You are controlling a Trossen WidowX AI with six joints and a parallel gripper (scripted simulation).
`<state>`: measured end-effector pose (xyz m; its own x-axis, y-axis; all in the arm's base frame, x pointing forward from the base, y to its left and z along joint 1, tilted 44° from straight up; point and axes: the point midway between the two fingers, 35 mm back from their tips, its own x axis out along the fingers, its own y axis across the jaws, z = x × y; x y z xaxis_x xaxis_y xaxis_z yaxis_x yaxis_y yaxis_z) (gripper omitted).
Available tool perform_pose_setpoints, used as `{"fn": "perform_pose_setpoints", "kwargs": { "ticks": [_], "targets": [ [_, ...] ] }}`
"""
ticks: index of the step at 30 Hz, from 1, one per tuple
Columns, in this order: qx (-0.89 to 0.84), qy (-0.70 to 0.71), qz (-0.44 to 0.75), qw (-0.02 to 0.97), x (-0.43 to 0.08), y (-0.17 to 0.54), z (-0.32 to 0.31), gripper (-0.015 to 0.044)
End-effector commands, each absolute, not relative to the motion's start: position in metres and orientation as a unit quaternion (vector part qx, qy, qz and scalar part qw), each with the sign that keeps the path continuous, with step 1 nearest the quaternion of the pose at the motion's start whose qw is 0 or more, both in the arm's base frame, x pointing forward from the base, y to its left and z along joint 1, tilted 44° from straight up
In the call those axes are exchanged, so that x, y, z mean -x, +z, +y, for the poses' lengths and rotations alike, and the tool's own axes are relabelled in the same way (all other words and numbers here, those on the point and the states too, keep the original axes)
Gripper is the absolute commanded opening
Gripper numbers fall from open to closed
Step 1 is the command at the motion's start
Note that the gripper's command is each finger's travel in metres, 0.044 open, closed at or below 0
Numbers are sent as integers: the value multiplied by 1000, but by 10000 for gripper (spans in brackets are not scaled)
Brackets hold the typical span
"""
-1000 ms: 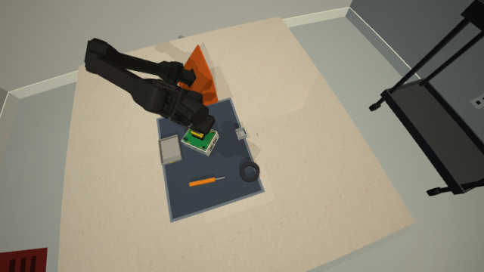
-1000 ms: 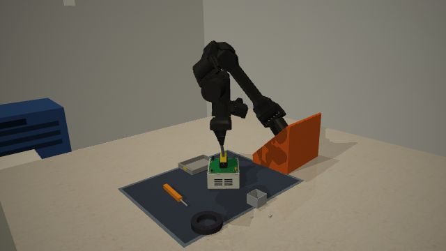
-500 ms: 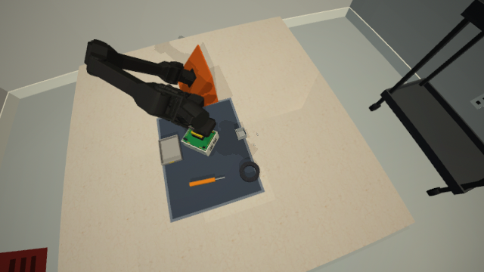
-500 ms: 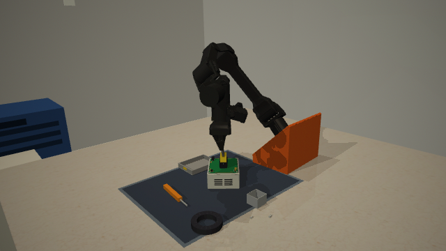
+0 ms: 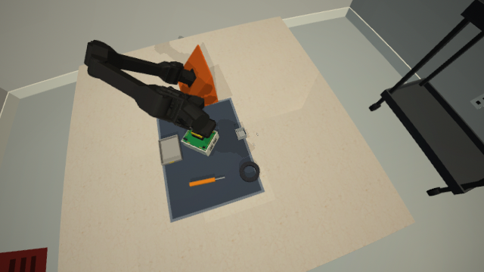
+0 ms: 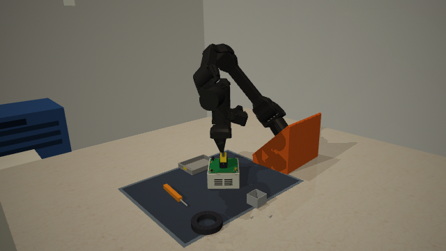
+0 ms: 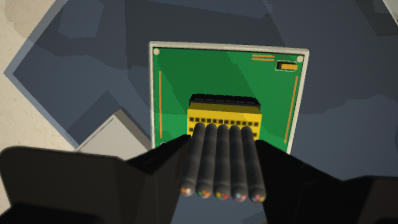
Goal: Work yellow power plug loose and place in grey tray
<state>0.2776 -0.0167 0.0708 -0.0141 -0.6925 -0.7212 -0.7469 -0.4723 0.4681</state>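
The yellow power plug sits upright at the black socket on the green circuit board, which tops a white box. Dark cables rise from the plug toward the camera in the wrist view. My gripper points down and is shut on the plug, one finger at each end. The depth of the plug in the socket cannot be told. The grey tray stands beside the board, with no plug in it.
An orange screwdriver and a black ring lie on the dark mat. A small grey open box stands at the mat's edge. An orange panel stands by the arm's base.
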Motion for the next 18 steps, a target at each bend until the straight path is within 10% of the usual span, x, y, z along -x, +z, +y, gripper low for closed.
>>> {"fn": "perform_pose_setpoints", "kwargs": {
  "ticks": [1,18],
  "targets": [
    [703,493,512,28,-278,70,-17,13],
    [698,494,518,24,-279,79,-6,0]
  ]
}}
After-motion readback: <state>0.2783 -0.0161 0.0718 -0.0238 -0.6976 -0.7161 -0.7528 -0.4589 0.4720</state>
